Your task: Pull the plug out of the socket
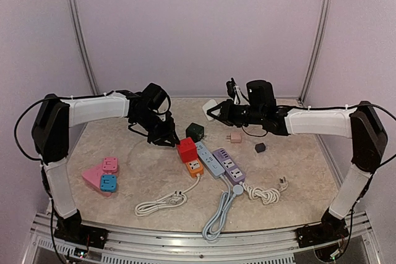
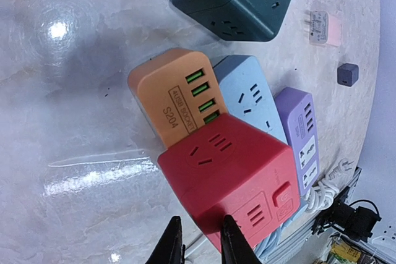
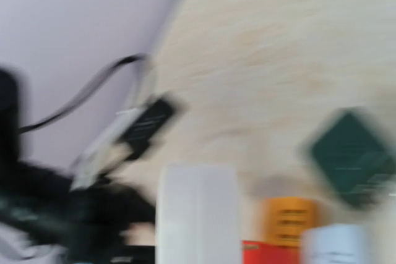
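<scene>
A red cube plug (image 1: pixel 186 149) sits on the end of an orange power strip (image 1: pixel 194 166); both fill the left wrist view, the red cube (image 2: pixel 235 171) over the orange strip (image 2: pixel 176 94). My left gripper (image 1: pixel 166 135) is just left of the cube, low over the table. Its fingers stand a little apart and empty in the left wrist view (image 2: pixel 199 245), and one fingertip (image 2: pixel 232 242) overlaps the cube's lower corner. My right gripper (image 1: pixel 218 111) is at the back of the table with a white plug (image 1: pixel 210 106) at its tip. The right wrist view is blurred, with the white block (image 3: pixel 198 214) between the unseen jaws.
A dark green cube socket (image 1: pixel 195 131), a light blue strip (image 1: pixel 209 159) and a purple strip (image 1: pixel 229 165) lie beside the red cube. A small pink adapter (image 1: pixel 234 136) and a dark one (image 1: pixel 260 148) lie to the right. A pink triangular socket (image 1: pixel 102 177) is at left. White cables (image 1: pixel 164 202) run toward the front.
</scene>
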